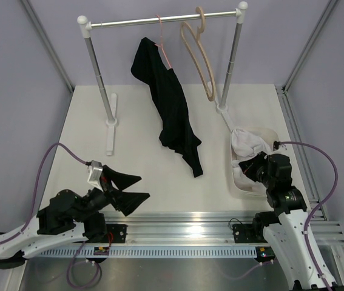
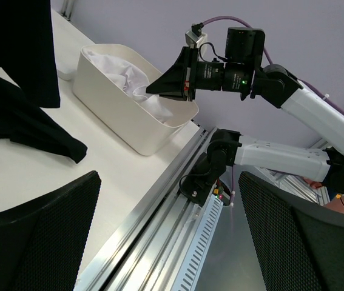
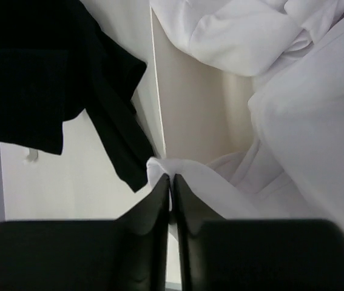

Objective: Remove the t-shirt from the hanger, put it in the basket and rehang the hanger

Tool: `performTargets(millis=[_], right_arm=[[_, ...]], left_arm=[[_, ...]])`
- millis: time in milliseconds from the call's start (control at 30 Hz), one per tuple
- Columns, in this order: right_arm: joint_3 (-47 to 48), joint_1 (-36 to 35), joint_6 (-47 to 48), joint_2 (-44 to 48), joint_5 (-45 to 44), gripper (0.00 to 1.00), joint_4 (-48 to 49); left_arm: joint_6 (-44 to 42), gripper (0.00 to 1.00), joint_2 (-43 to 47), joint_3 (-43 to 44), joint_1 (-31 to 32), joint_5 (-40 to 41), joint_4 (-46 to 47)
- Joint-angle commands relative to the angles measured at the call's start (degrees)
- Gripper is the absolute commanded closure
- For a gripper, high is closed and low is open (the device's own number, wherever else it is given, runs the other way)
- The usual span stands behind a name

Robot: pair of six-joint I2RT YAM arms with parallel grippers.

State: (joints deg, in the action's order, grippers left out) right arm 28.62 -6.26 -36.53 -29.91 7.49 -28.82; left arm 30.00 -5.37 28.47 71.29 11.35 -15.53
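The white t-shirt (image 1: 246,141) lies bunched in a cream bin (image 1: 235,182) at the right. It also shows in the left wrist view (image 2: 123,73) and the right wrist view (image 3: 293,91). My right gripper (image 1: 249,167) (image 3: 172,179) is shut on a fold of the t-shirt just over the bin's left rim. The beige wooden hanger (image 1: 199,54) hangs bare on the rail (image 1: 129,23) at the back. My left gripper (image 1: 136,188) (image 2: 168,182) is open and empty, well above the table's front left.
A black garment (image 1: 172,109) hangs from a thin pink hanger (image 1: 161,36) on the rail, its lower end on the table. The rack's posts and feet (image 1: 111,130) stand at the back. An aluminium rail (image 1: 178,227) runs along the near edge.
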Motion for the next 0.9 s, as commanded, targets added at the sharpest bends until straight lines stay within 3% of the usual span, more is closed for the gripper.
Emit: performTargets(millis=[0, 167, 267, 500, 867], right_arm=[[0.91, 0.11, -4.24, 0.56, -5.8, 1.0, 2.62], [-0.05, 0.11, -4.69, -4.01, -7.22, 1.0, 6.31], [1.08, 0.11, -3.72, -6.55, -13.35, 1.0, 9.65], [10.04, 0.02, -1.52, -22.98, -21.37, 1.0, 12.64], [12.42, 0.11, -3.01, -41.61, -24.54, 1.0, 18.62]], left_arm=[[1.11, 0.01, 0.88, 0.54, 0.26, 0.25, 0.41], [1.38, 0.01, 2.11, 0.36, 0.26, 1.91, -0.99], [1.47, 0.01, 1.5, 0.88, 0.34, 2.27, -0.99], [0.41, 0.01, -4.82, -0.17, 0.26, 1.83, 3.57], [-1.7, 0.01, -14.31, 4.49, 0.26, -0.99, 7.53]])
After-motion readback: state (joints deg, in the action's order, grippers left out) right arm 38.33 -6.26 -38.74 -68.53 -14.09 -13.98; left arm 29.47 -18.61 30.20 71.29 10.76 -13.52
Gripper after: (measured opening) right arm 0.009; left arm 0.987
